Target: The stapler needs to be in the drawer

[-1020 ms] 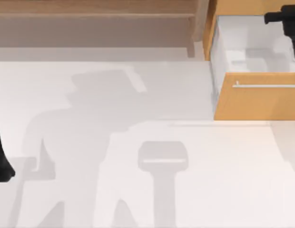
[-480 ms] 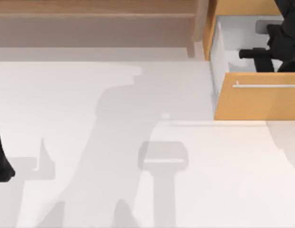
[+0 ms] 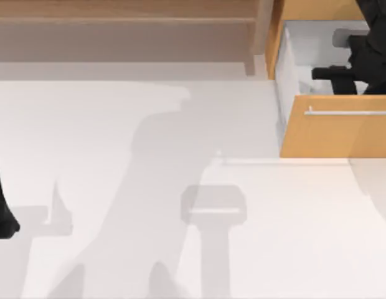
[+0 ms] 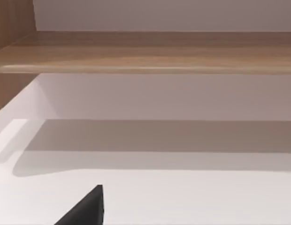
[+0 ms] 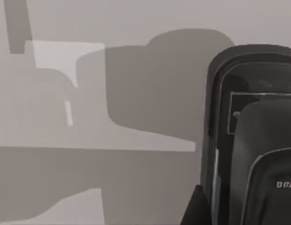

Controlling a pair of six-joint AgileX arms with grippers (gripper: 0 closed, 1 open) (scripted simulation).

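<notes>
Black and glossy, the stapler point(image 3: 335, 73) is sitting just beneath the right gripper point(image 3: 367, 59) inside the drawer point(image 3: 342, 128); I cannot tell the gripper's opening. Left arm is idling at the surface's left edge.

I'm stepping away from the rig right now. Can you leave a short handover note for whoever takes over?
Right gripper: down inside the open drawer at the table's far right, with the black stapler close under it; grip cannot be told.
Left gripper: parked at the table's left edge.
Done: drawer open, stapler carried into it.
Left: confirm the stapler rests on the drawer floor, release, withdraw the right arm.
</notes>
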